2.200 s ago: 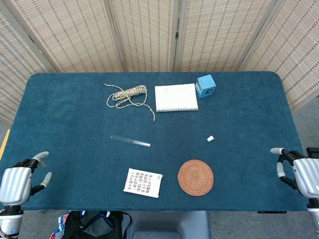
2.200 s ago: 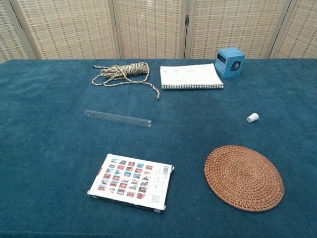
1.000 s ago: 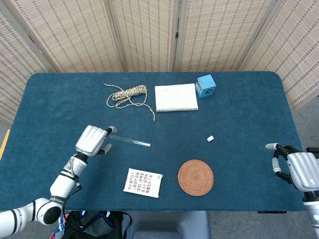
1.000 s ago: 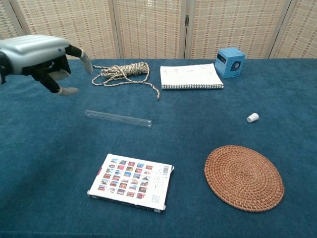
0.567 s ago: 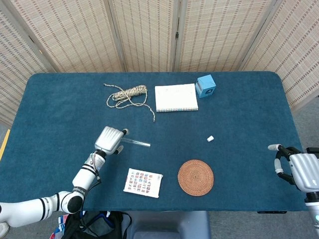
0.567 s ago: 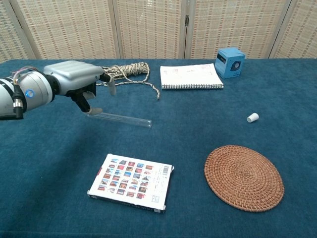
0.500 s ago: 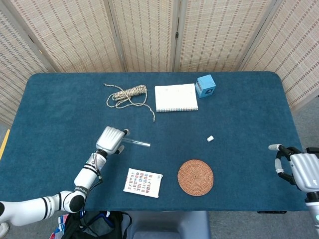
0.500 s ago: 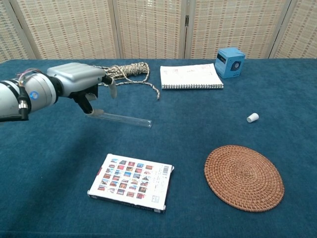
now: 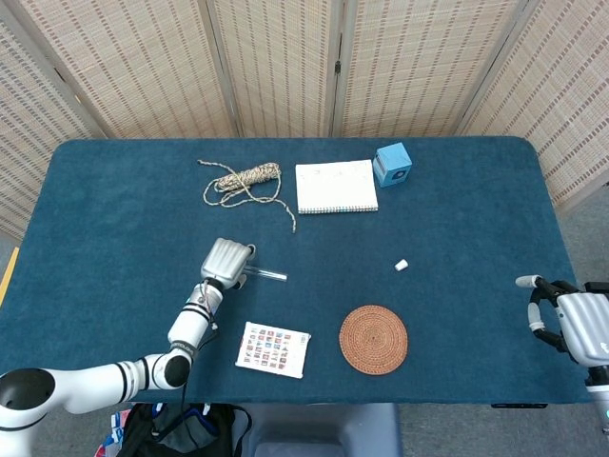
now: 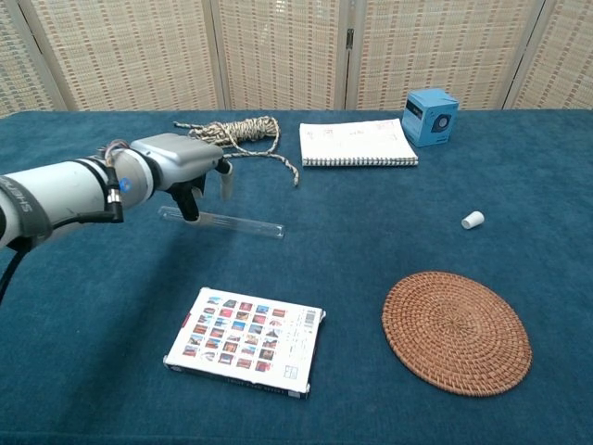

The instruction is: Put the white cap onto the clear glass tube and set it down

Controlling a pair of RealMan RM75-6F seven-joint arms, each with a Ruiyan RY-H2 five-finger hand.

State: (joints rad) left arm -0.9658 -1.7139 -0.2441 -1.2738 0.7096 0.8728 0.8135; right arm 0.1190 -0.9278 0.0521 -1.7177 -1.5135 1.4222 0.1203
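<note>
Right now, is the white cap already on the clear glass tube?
No, the white cap lies alone on the cloth, far from the clear glass tube.

The table is covered with a dark teal cloth. Taking the chest view as the clock face, these things lie directly on it:

- Clear glass tube, near centre, toward 10 o'clock, lying flat.
- White cap, at 3 o'clock, on its side.
- Coiled rope, at 11 o'clock.
- Spiral notebook, at 12 o'clock, closed.
- Blue cube, at 1 o'clock, just beside the spiral notebook.
- Round woven mat, at 4 o'clock.
- Picture card box, at 6 o'clock, lying flat.
</note>
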